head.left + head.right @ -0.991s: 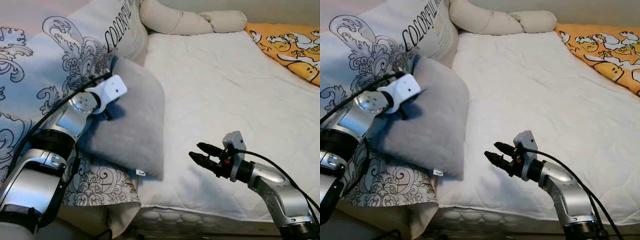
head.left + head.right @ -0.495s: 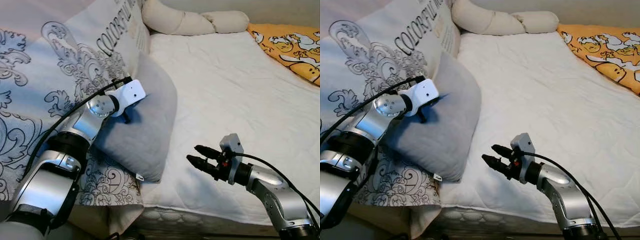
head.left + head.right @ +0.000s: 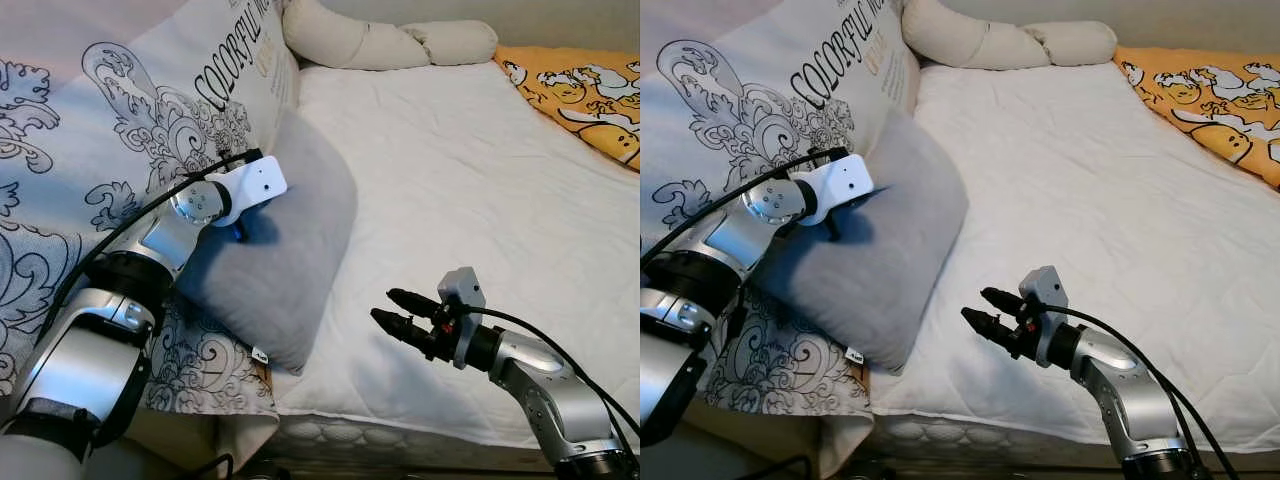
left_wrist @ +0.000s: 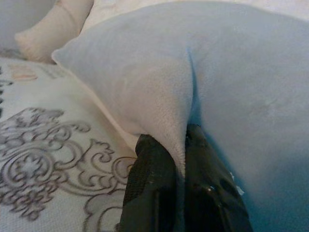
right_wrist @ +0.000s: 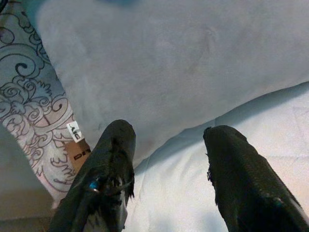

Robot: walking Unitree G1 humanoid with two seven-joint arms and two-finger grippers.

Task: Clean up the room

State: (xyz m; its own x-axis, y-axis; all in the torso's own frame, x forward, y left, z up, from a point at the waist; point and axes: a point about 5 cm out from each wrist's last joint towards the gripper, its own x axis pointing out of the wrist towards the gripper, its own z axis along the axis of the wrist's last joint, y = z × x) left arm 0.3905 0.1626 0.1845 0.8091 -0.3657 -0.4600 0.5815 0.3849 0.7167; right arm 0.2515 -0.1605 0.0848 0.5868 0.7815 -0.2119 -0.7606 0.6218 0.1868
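My left gripper [image 4: 186, 145] has the grey pillow [image 3: 285, 255] by its upper edge; both black fingers [image 4: 154, 188] are pinched tight on a fold of the soft fabric, no gap between them but the cloth itself; in the head view that gripper sits at the pillow's top left side, my silver left arm [image 3: 110, 300] running down across the patterned cushion [image 3: 120, 130]. The grey pillow lies at the left edge of the bed, its lower corner hanging toward the mattress edge, a small white tag [image 3: 259, 355] showing there; its left half rests against the big cushion with black scrollwork and the word COLORFUL printed on it; its right half lies on the white mattress cover [image 3: 450, 170].

My right gripper [image 3: 392, 308] hovers low over the white cover, near the front of the bed, pointing toward the pillow and clear of it; its two fingers [image 5: 113, 159] are spread apart, holding nothing, and through that gap my wrist camera sees the pillow's lower edge and the white sheet, with the cushion's swirls off to the left of the fingers.

Farther back, a long cream bolster [image 3: 385, 40] lies across the head of the bed; an orange blanket [image 3: 585, 90] with cartoon figures covers the far right corner.
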